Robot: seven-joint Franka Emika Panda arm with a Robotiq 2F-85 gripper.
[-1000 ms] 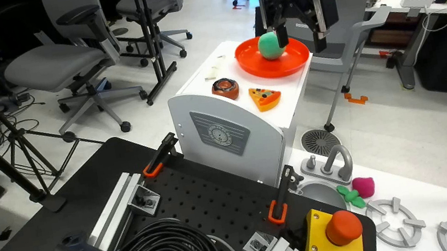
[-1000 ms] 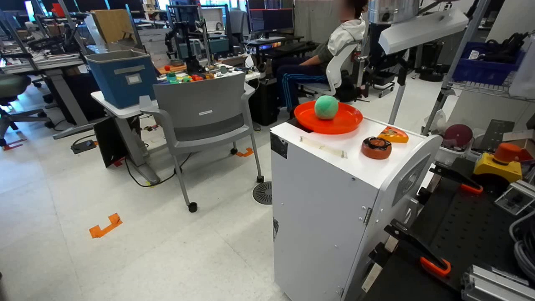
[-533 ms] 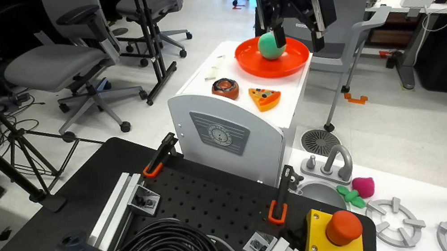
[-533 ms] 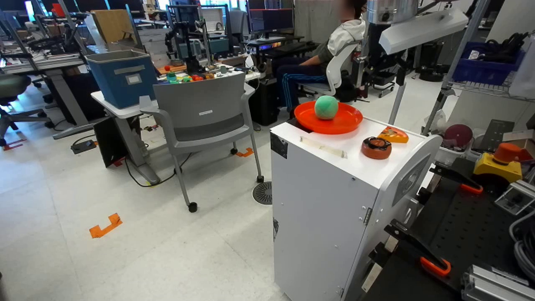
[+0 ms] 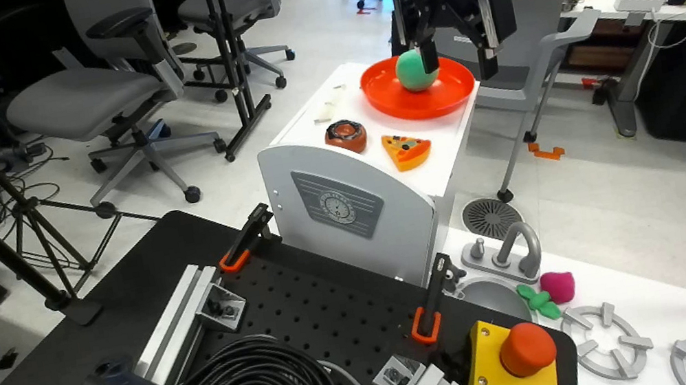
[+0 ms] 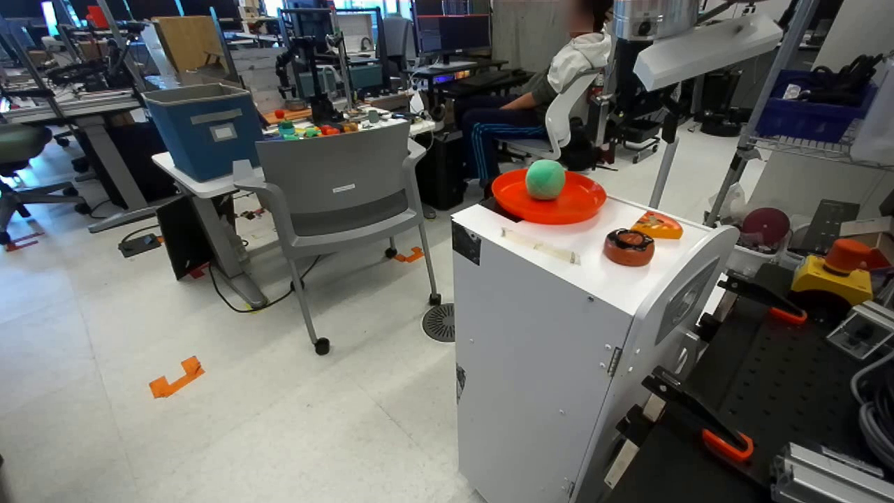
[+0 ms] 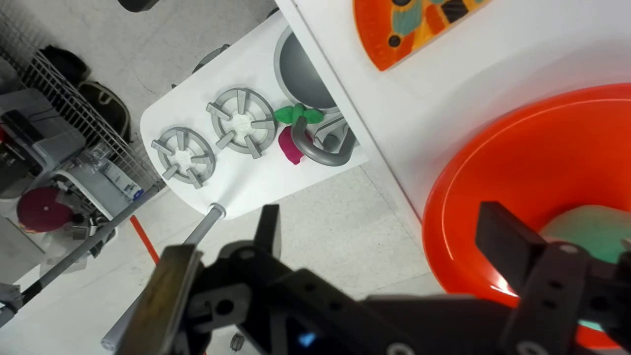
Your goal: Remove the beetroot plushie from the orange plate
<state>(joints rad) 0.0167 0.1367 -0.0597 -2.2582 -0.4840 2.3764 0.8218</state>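
Observation:
The beetroot plushie (image 5: 558,287), magenta with green leaves, lies beside the toy sink on the low white counter, off the plate. In the wrist view the plushie (image 7: 288,144) is partly covered by the grey faucet. It is hidden in an exterior view. The orange plate (image 5: 379,97) sits on the white cabinet top and also shows in an exterior view (image 6: 583,206) and the wrist view (image 7: 443,217). A round green plush ball (image 5: 413,71) rests in it. My gripper (image 5: 459,63) is open and empty, above the plate's edge; its fingers also show in the wrist view (image 7: 384,234).
On the cabinet top (image 6: 559,241) are a flat orange pizza-slice toy (image 5: 407,151) and a brown ring-shaped toy (image 5: 346,136). The toy faucet (image 5: 524,253) and burner rings (image 5: 608,342) stand near the plushie. A grey chair (image 6: 342,188) stands beside the cabinet.
My gripper has shifted very slightly to the left in an exterior view since one second ago, and has held still over the last half second. The objects have not moved.

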